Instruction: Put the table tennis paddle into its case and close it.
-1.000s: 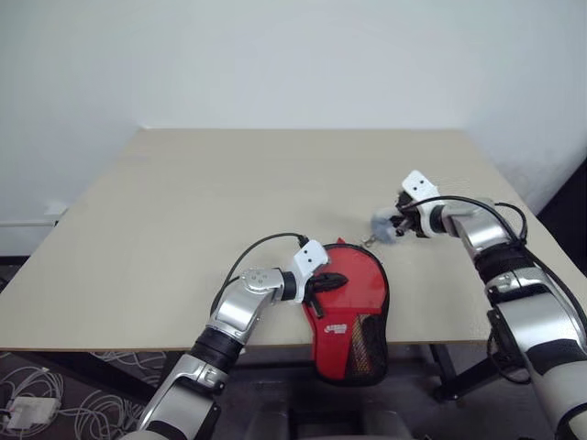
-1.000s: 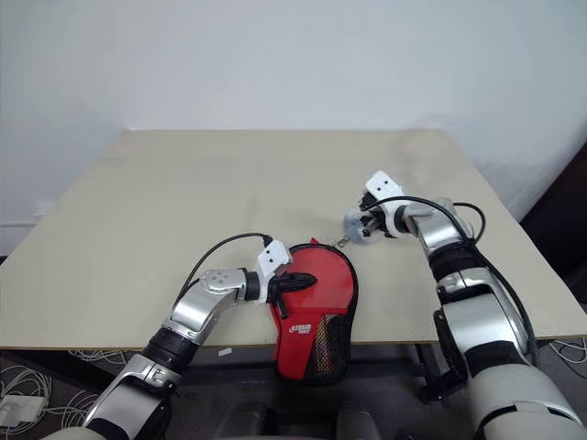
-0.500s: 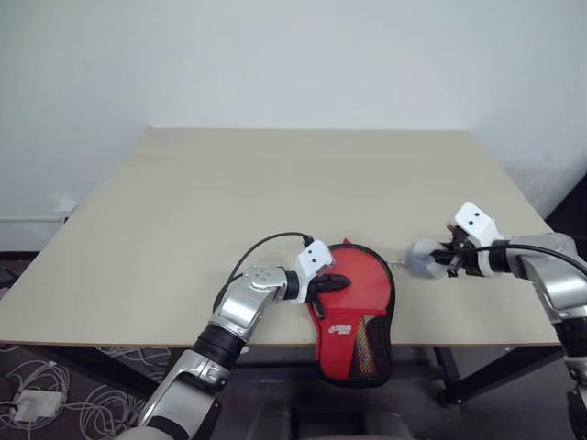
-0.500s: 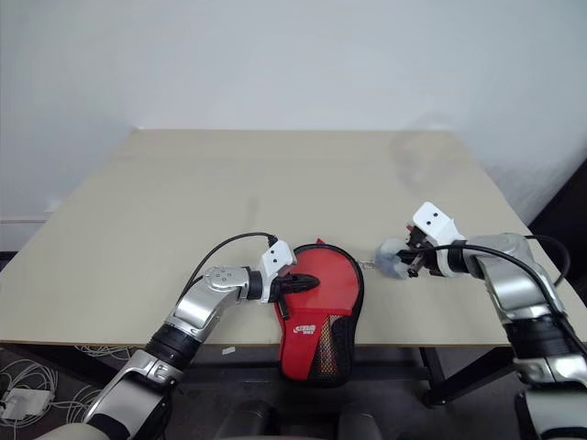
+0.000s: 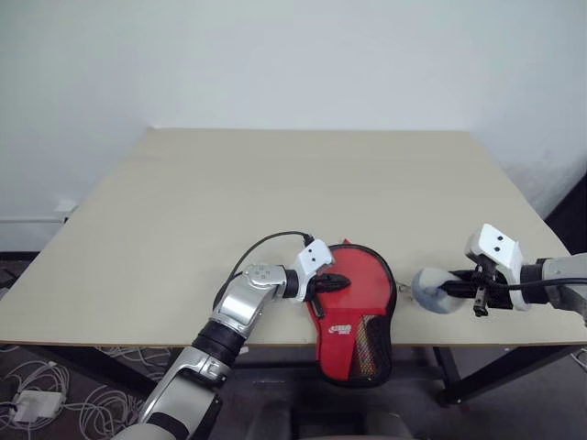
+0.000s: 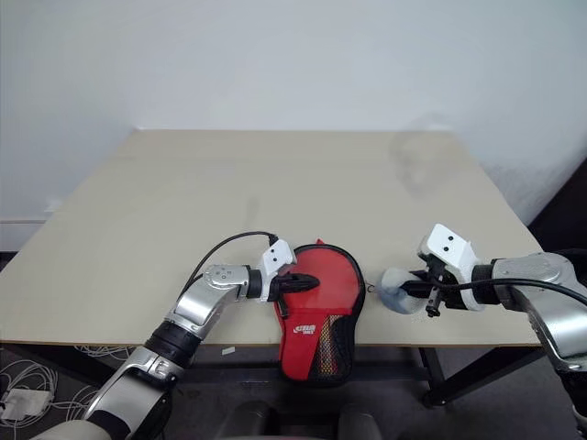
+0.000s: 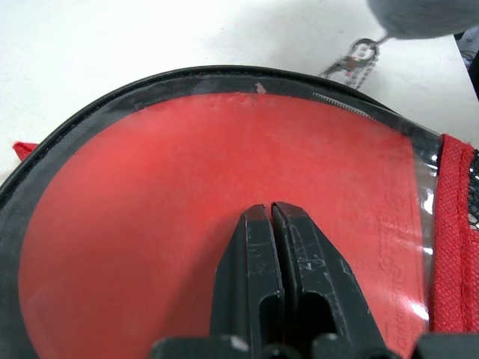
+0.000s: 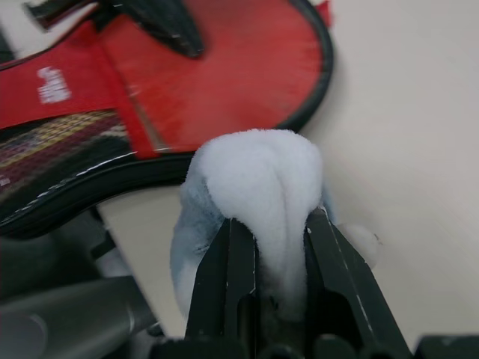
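- The case (image 5: 353, 307) is lying at the near edge of the table (image 5: 275, 192), its narrow mesh end hanging over that edge.
- The left gripper (image 7: 272, 217) is pressing its fingers together, tips resting on the case's round red face.
- The right gripper (image 8: 277, 224) is pinching a fluffy pale pom-pom (image 5: 429, 289) just right of the case; a small metal chain (image 7: 352, 61) is running from the pom-pom toward the case's zipper rim.

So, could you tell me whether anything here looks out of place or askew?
Yes: the case lies at the table's near edge, its handle end with the mesh pocket hanging past it. The right gripper pinches a fluffy grey pompom linked to the zipper by a small chain.
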